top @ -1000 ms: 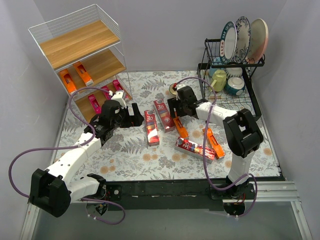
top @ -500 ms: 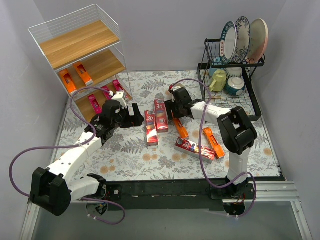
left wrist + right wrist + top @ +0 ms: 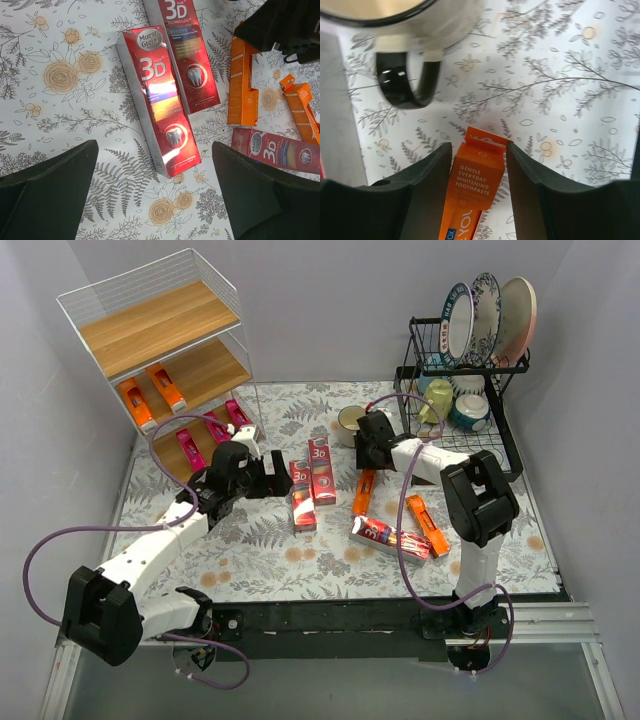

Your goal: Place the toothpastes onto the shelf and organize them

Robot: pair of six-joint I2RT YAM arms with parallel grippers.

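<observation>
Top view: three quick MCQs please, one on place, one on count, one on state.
1. The shelf holds its orange cartons on which tier? A top B middle C bottom
2. How many dark red 3D cartons lie on the table? A two B three C five
3. The left gripper is: A open, empty B shut on a carton C shut, empty

B: both lie on the middle board.
B: two lie side by side, one apart.
A: its fingers are spread wide above a red carton.
</observation>
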